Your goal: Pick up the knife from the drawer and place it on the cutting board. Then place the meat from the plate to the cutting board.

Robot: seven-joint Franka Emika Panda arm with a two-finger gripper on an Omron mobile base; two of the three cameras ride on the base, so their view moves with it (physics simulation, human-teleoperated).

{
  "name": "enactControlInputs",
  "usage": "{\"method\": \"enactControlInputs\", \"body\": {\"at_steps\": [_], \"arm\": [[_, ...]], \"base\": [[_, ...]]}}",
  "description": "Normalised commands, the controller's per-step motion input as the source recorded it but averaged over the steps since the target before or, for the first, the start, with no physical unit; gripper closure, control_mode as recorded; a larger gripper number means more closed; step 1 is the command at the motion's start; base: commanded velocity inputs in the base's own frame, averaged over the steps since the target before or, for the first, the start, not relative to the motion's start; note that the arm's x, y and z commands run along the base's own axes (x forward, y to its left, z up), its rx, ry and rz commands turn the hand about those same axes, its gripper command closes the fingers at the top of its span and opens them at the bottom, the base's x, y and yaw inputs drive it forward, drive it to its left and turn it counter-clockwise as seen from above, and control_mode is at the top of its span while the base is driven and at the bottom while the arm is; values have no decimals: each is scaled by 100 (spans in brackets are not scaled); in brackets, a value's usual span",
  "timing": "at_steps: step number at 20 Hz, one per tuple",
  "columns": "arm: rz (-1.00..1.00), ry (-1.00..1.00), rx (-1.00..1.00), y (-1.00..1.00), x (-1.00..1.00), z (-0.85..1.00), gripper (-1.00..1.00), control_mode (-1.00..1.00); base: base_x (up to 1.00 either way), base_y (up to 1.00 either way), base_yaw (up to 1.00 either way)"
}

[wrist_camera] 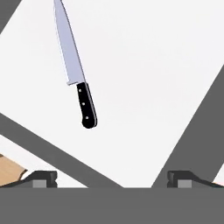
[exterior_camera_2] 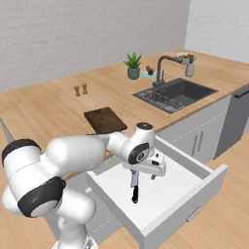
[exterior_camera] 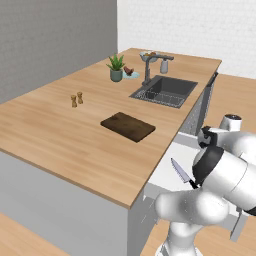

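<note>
**Hand spread above the open drawer, knife lying flat inside**

The drawer [exterior_camera_2: 165,194] is pulled out from under the table [exterior_camera_2: 44,112], a shallow white box w/ flat front panel. The knife [wrist_camera: 74,72] lies on the drawer floor, touching nothing else: silver blade, black handle. In the hand view its handle end sits near centre and the blade tip runs up toward 12 o'clock, slightly left. In the right base view the handle shows just below the hand, blade mostly hidden behind it.

The hand [exterior_camera_2: 146,172] hangs over the drawer, approx. above the knife, not touching it. Its two fingers [wrist_camera: 41,178] stand spread wide, one at 7 o'clock and one at 5 o'clock of the hand view, w/ nothing between them.

The cutting board [exterior_camera: 128,126] lies flat on the table, dark brown, bare, near the table's front edge and well apart from the knife. From the board, the sink [exterior_camera: 165,91] is at approx. 1 o'clock in the left base view. Past the sink's far-left corner stands a potted plant [exterior_camera: 116,67]; just beside it at 3 o'clock is the pale blue plate [exterior_camera: 131,75] w/ the meat [exterior_camera: 129,70] on it, a small reddish-brown chunk. Two small shakers [exterior_camera: 76,99] stand at 10 o'clock from the board.
</note>
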Motion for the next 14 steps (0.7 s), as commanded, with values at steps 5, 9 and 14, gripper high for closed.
{"method": "enactControlInputs", "body": {"at_steps": [5, 9, 14], "arm": [[9, 3, 3, 17, 25, -38, -100, -100], [6, 4, 1, 13, 32, -37, -100, -100], [8, 10, 0, 0, 20, -21, -100, -100]], "base": [[0, 0, 0], [0, 0, 0], [0, 0, 0]]}}
